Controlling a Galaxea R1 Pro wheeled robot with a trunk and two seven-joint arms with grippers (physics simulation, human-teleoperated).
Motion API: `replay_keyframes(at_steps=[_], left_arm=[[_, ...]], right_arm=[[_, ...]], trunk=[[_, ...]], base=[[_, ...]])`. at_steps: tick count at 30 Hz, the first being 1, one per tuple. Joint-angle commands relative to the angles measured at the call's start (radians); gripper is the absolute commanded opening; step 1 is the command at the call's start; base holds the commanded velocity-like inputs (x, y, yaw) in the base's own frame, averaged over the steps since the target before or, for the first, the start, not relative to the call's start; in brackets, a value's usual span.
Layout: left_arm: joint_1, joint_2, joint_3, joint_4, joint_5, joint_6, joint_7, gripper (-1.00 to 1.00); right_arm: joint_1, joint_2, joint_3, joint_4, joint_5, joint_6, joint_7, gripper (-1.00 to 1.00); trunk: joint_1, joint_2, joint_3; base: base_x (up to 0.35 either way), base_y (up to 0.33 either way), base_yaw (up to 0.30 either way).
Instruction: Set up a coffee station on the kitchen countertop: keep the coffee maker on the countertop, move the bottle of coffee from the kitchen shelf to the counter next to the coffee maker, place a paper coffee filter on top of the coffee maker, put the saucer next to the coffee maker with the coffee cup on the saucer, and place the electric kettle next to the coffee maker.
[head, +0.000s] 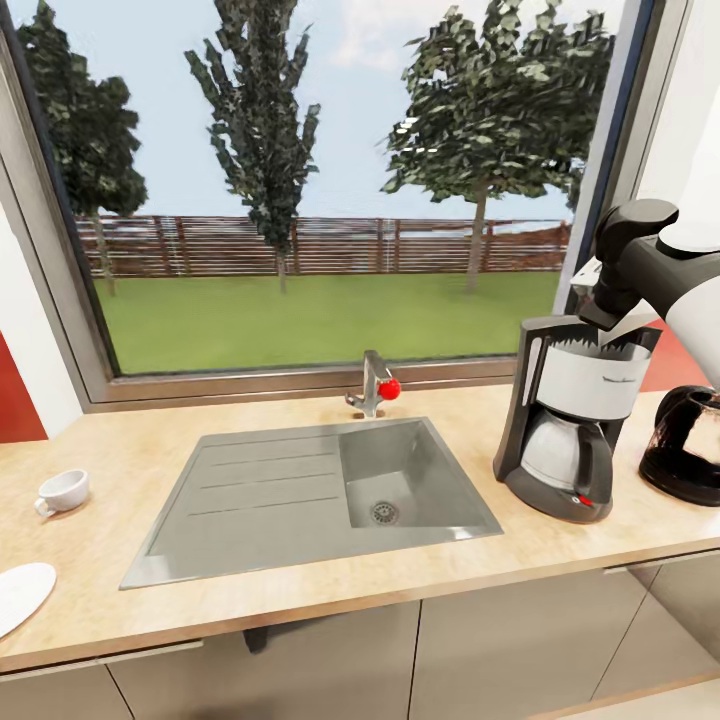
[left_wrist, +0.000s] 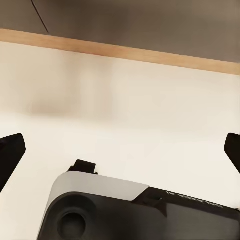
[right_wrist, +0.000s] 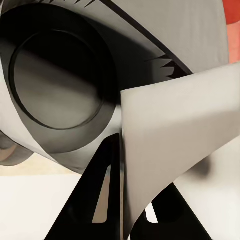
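My right gripper (right_wrist: 127, 220) pinches the paper coffee filter (head: 592, 377) over the coffee maker (head: 563, 432), at 3 o'clock from the sink (head: 310, 500). I should centre it over the round basket opening (right_wrist: 55, 85) before letting go, though seating looks uncertain. The left gripper (left_wrist: 120, 150) hangs spread wide.

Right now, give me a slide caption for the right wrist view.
Right tool pinching the paper coffee filter just above the coffee maker and its open top.
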Motion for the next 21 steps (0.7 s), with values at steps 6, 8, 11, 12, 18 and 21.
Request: replay_keyframes(at_steps=[6, 8, 11, 12, 18, 21], left_arm=[[0.0, 0.0, -0.001, -0.002, 0.006, -0.001, 0.0, 1.0], [0.0, 0.0, -0.001, -0.002, 0.006, -0.001, 0.0, 1.0], [0.0, 0.0, -0.001, -0.002, 0.006, -0.001, 0.0, 1.0], [0.0, 0.0, -0.001, -0.002, 0.006, -0.001, 0.0, 1.0], [0.0, 0.0, -0.001, -0.002, 0.006, -0.001, -0.001, 1.0], [0.0, 0.0, -0.001, -0.002, 0.006, -0.001, 0.0, 1.0]], right_arm=[[-0.001, -0.001, 0.003, -0.002, 0.004, 0.014, 0.012, -1.0], [-0.001, -0.001, 0.003, -0.002, 0.004, 0.014, 0.012, -1.0], [-0.001, -0.001, 0.003, -0.002, 0.004, 0.014, 0.013, -1.0], [-0.001, -0.001, 0.003, -0.002, 0.004, 0.014, 0.013, -1.0], [-0.001, -0.001, 0.003, -0.002, 0.004, 0.014, 0.014, -1.0], [-0.001, -0.001, 0.003, -0.002, 0.004, 0.014, 0.014, -1.0]], trunk=[[0.0, -0.001, -0.001], [0.004, -0.008, -0.004], [0.015, -0.029, -0.014], [0.019, -0.036, -0.017], [0.019, -0.036, -0.017], [0.019, -0.036, -0.017]], base=[[0.0, 0.0, 0.0], [0.0, 0.0, 0.0], [0.0, 0.0, 0.0], [0.0, 0.0, 0.0], [0.0, 0.0, 0.0], [0.0, 0.0, 0.0]])
